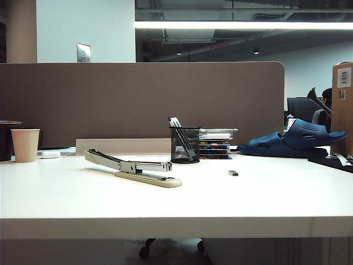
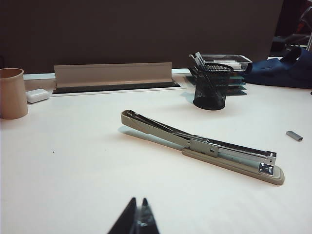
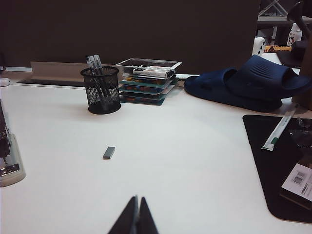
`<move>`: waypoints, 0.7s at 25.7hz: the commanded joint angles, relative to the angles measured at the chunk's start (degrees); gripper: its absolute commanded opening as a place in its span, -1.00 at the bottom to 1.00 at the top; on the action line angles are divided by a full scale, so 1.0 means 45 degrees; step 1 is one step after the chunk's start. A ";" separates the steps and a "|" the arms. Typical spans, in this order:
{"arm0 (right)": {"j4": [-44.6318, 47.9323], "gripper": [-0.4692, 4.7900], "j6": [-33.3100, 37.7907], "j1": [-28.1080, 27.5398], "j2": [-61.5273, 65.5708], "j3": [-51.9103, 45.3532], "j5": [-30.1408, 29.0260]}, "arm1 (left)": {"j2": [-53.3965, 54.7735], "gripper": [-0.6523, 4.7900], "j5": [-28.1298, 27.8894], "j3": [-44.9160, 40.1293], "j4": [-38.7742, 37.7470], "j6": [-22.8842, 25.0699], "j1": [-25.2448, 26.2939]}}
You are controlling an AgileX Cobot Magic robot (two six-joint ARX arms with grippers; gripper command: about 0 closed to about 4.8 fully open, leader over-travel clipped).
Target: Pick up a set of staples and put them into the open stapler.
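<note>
Staples (image 3: 109, 152): tiny grey metal bar; both tools pinched closed.

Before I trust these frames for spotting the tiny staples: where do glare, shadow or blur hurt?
Exterior view: ceiling strip light glares, set of staples small but crisp. Left wrist view: left gripper blurred. Right wrist view: staples sharp, right gripper soft.

Left gripper (image 2: 137, 214) hovers low over the table (image 1: 265, 199), fingertips together, the stapler (image 2: 204, 146) lying ahead of them and angling off right. Right gripper (image 3: 136, 214), also pinched together, has the set of staples (image 3: 109, 152) ahead, slightly left. Pen cup (image 3: 101, 90) stands beyond the staples, tray stack (image 3: 148, 80) beside it.
</note>
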 commanded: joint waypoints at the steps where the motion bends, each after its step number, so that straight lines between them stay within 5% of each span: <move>1: 0.0214 -0.85 -0.0039 0.0005 -0.0083 -0.0068 -0.0019 | 0.0000 -0.78 -0.0029 0.0015 0.0151 -0.0039 0.0010; 18: 0.0316 -0.85 0.0087 0.0019 -0.0083 -0.0019 -0.0068 | 0.0000 -0.78 0.0024 0.0019 0.0155 -0.0044 0.0010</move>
